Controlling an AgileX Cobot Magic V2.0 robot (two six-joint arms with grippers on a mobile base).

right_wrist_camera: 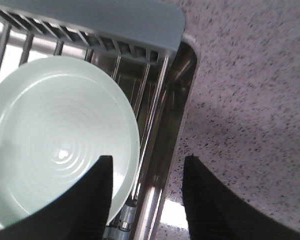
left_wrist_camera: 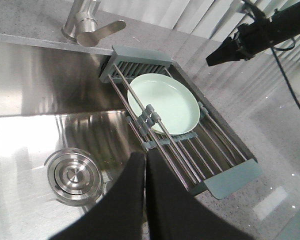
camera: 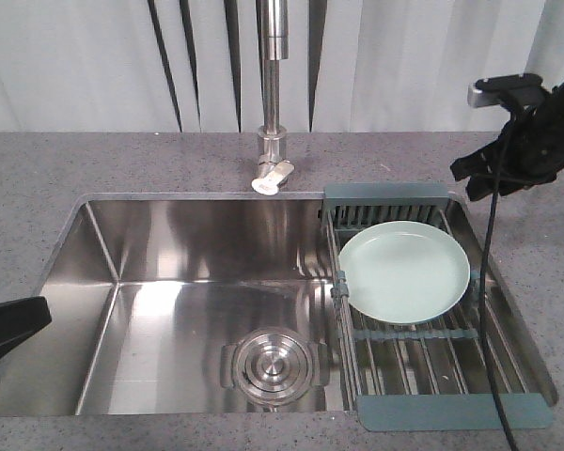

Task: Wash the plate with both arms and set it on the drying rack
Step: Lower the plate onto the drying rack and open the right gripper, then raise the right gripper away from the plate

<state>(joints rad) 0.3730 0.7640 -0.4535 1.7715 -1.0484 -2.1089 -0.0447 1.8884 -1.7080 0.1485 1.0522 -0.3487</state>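
Note:
The pale mint-green plate (camera: 404, 271) lies flat, face up, on the wires of the drying rack (camera: 451, 411), toward its far end. In the left wrist view the plate (left_wrist_camera: 162, 107) rests on the rack (left_wrist_camera: 234, 180), and nothing touches it. My right gripper (right_wrist_camera: 147, 164) hovers open above the plate's (right_wrist_camera: 55, 135) right rim and the rack's (right_wrist_camera: 105, 20) edge, holding nothing. The black right arm (camera: 531, 141) hangs over the counter behind the rack. My left gripper (left_wrist_camera: 146, 155) is shut and empty above the sink's left rim. Only the left arm's tip (camera: 9, 329) shows at the front view's left edge.
The steel sink basin (camera: 197, 235) has a round steel drain (camera: 273, 366) in its floor. A chrome faucet (camera: 274, 94) stands behind it. Speckled grey counter (camera: 75, 160) surrounds the sink. A black cable (camera: 489, 282) hangs across the rack's right side.

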